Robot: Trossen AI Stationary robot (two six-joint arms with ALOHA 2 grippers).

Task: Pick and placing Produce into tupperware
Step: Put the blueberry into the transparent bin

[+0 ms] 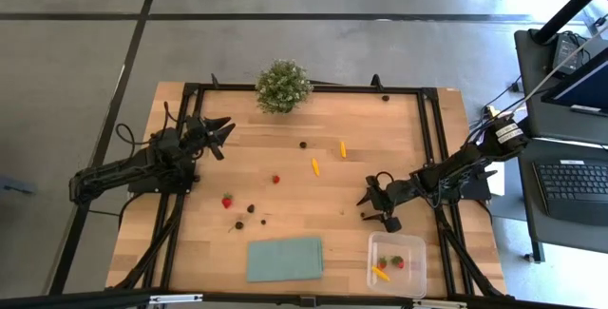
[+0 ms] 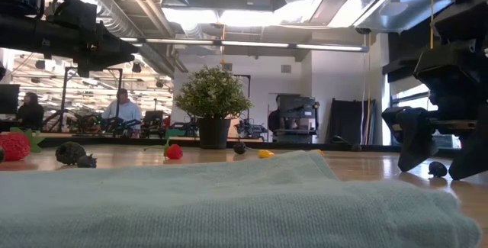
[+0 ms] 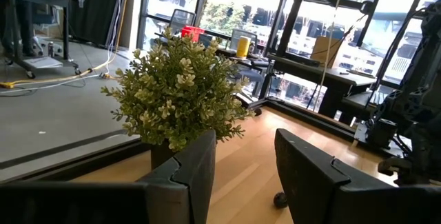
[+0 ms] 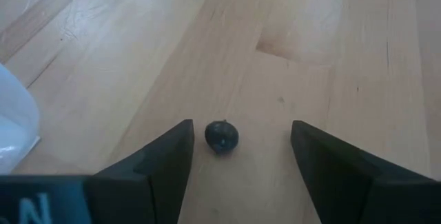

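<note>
My right gripper stands open low over the table, one finger on either side of a dark round berry that lies on the wood; I see no touch. In the low view the berry lies between the two fingers. The tupperware stands near the table's front right and holds two strawberries and an orange piece. More produce lies scattered: strawberries, dark berries, yellow pieces. My left gripper waits open at the left, held level above the table.
A bushy potted plant stands at the far edge's middle. A pale-green cloth lies flat near the front edge, left of the tupperware. Black frame rails run along the table's sides. Bare wood lies between the scattered pieces.
</note>
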